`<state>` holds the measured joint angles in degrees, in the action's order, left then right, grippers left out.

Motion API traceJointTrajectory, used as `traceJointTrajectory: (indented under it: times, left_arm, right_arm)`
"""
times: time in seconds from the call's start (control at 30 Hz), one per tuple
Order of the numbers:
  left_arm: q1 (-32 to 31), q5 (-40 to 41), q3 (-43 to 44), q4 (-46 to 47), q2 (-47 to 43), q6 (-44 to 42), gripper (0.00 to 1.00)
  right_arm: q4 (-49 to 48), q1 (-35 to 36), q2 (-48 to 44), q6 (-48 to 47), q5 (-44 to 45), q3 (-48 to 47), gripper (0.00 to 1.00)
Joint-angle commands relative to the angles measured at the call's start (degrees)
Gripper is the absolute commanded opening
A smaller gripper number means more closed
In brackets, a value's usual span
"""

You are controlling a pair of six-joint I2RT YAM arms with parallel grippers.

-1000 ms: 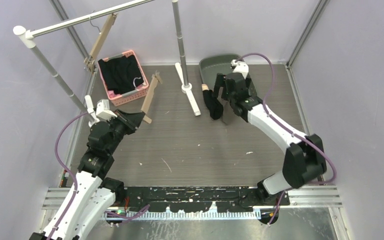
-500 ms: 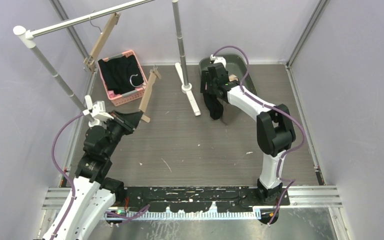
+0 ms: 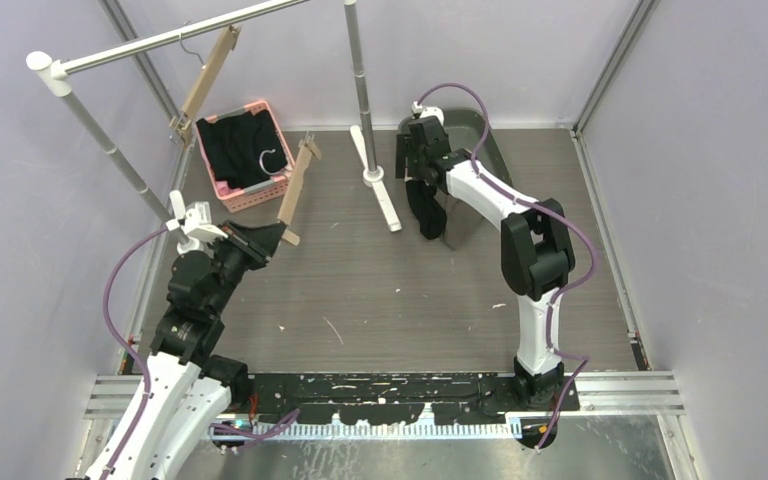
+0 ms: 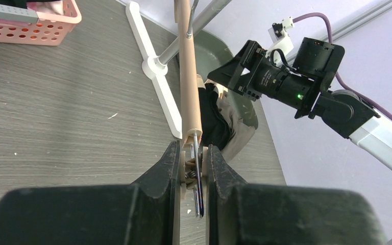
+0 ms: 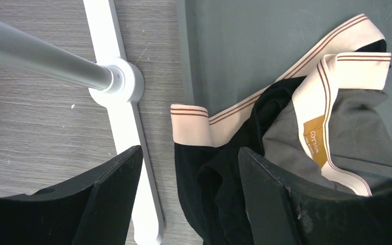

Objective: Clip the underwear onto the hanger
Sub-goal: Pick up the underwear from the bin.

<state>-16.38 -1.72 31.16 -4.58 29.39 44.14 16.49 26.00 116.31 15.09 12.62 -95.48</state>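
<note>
Item 1, my left gripper (image 4: 194, 166): clamped on the clip end of the wooden hanger (image 4: 188, 76), whose bar points to 12 o'clock in the wrist view.
Item 2, my right gripper (image 5: 189, 158): jaws spread wide, hovering over the underwear (image 5: 219, 173).
Item 3, underwear: crumpled, partly in the green tray (image 5: 245, 46), partly on the table, at 1 o'clock from table centre, just beside the rack foot (image 5: 117, 87).

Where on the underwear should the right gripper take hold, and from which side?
Grip the cream waistband of the underwear, at the corner nearest the rack foot. Come from above: the right gripper hangs over that corner with its jaws open either side, and the band lies flat and exposed, likely firmer than the bunched black cloth.
</note>
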Motion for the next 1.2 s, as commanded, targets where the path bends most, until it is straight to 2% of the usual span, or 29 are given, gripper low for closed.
traceJointTrajectory:
  times: [0.0, 0.2, 0.73, 1.07, 1.17]
  left_arm:
    - [-0.14, 0.79, 1.19, 3.62, -0.56, -0.85, 0.00]
    - [-0.06, 1.33, 1.13, 3.39, -0.73, -1.15, 0.00]
    - [-0.06, 2.24, 0.90, 2.91, -0.76, -1.58, 0.00]
    - [-0.11, 2.75, 0.82, 2.65, -1.11, -1.68, 0.00]
    - [-0.05, 2.86, 0.79, 2.48, -1.18, -1.69, 0.00]
  right_arm:
    - [0.97, -0.73, 0.40, 0.03, 1.80, -1.14, 0.74]
    - [-0.27, -2.79, -0.77, 2.03, -0.55, 2.17, 0.68]
    - [-1.72, -3.67, 1.51, 2.79, -5.55, 3.21, 0.62]
    - [-3.65, -3.88, -0.98, 4.08, -4.46, 6.85, 0.49]
    - [-3.70, -4.09, -1.13, 4.15, -4.75, 7.04, 0.39]
